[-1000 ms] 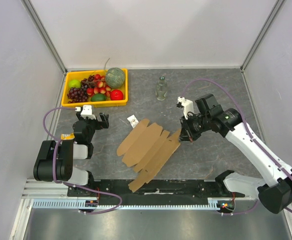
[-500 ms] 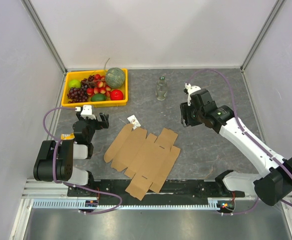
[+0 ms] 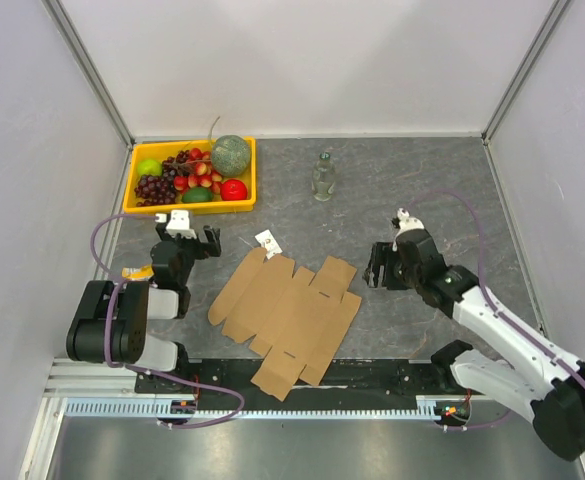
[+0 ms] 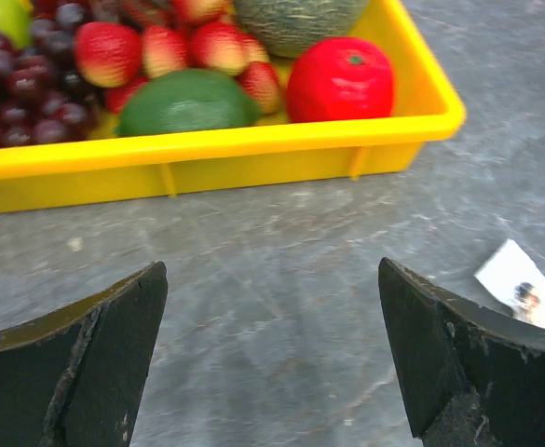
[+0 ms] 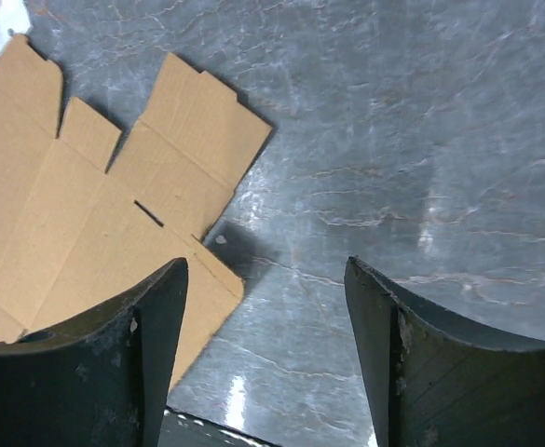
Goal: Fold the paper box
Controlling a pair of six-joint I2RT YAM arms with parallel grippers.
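The paper box [image 3: 287, 312] is a flat brown cardboard sheet with flaps and tabs, lying unfolded near the table's front edge. In the right wrist view its right flaps [image 5: 86, 214] show at the left, partly behind my left finger. My right gripper [image 3: 376, 268] [image 5: 265, 279] hangs open just right of the sheet, with a corner of the sheet and bare table showing between its fingers. My left gripper [image 3: 184, 234] [image 4: 270, 279] stands wide open and empty over bare table, left of the sheet and near the yellow tray.
A yellow tray [image 3: 132, 178] [image 4: 207, 154] of fruit sits at the back left. A small clear bottle [image 3: 322, 178] stands at the back centre. A white tag [image 3: 266, 240] [image 4: 524, 298] lies just beyond the sheet. Grey walls close three sides.
My right gripper opened and let go of the sheet's right edge. The sheet dropped flat and spread out on the table. The right arm swung away, then came down beside it.
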